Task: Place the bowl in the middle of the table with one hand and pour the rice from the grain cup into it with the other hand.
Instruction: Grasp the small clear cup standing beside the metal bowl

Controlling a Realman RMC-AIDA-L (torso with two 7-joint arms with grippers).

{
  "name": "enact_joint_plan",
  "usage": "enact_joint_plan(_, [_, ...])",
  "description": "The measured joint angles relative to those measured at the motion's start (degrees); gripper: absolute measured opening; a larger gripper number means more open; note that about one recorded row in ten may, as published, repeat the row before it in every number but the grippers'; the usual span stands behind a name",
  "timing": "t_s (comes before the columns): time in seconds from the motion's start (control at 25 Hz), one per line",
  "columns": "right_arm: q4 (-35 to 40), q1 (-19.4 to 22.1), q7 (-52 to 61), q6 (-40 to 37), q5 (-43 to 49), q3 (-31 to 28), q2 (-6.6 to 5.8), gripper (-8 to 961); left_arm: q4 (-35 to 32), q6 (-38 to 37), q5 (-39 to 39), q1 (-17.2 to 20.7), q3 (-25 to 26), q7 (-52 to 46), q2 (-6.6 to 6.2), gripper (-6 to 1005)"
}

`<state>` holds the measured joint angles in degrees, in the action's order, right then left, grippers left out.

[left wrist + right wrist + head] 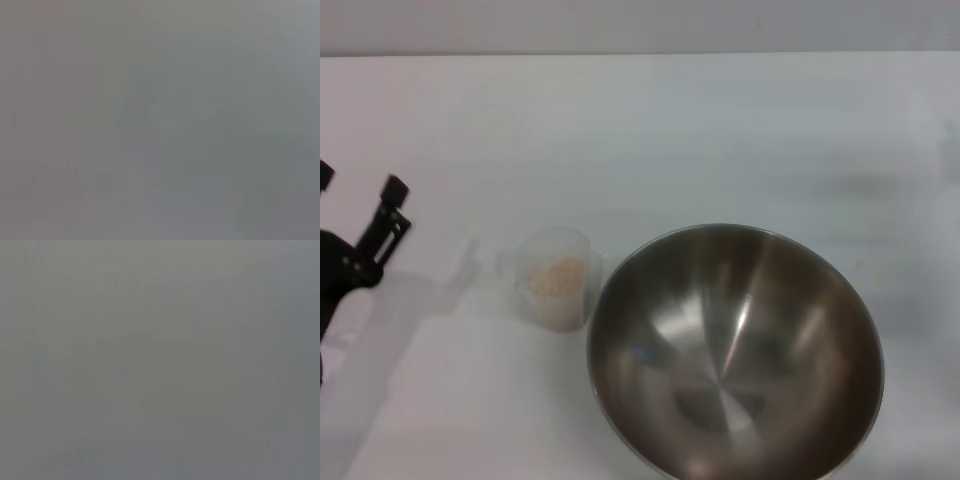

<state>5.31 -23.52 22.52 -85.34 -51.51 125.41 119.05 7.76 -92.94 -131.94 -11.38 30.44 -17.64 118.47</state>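
Here the steel mixing bowl sits on the white surface toward the near right, shiny inside and holding nothing. Just beside its left rim stands the clear grain cup, upright, with the pale rice still inside. The left hand hovers at the far left edge, fingers spread wide, well apart from the cup and gripping nothing; the right hand is out of view.

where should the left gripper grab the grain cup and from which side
Probably around the grain cup's clear wall, coming from the robot's left, where the open left gripper waits. The cup stands upright with rice inside, and the bowl crowds its other side.
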Motion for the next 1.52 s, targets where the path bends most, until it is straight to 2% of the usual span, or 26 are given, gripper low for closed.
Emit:
enact_joint_plan(0.36, [-0.5,-1.8,-0.2,3.8,0.2,0.0,-0.45,490,0.2,1.1,0.0,1.4,-8.9,2.8,0.22,829])
enact_joint_plan(0.56, [-1.0,-1.7,-0.3,3.5,0.3,-0.1,-0.47,489,0.3,2.1,0.0,1.3,-10.4,4.4,0.27,828])
enact_joint_plan(0.68, [-1.8,-1.7,-0.1,2.6,0.3,-0.2,-0.54,489,0.4,6.0,0.0,0.8,-12.5,6.1,0.36,828])
enact_joint_plan(1.52, [-2.5,-1.2,0.3,0.5,0.4,-0.3,-0.49,489,1.1,15.1,0.6,-1.8,-12.4,8.6,0.53,824])
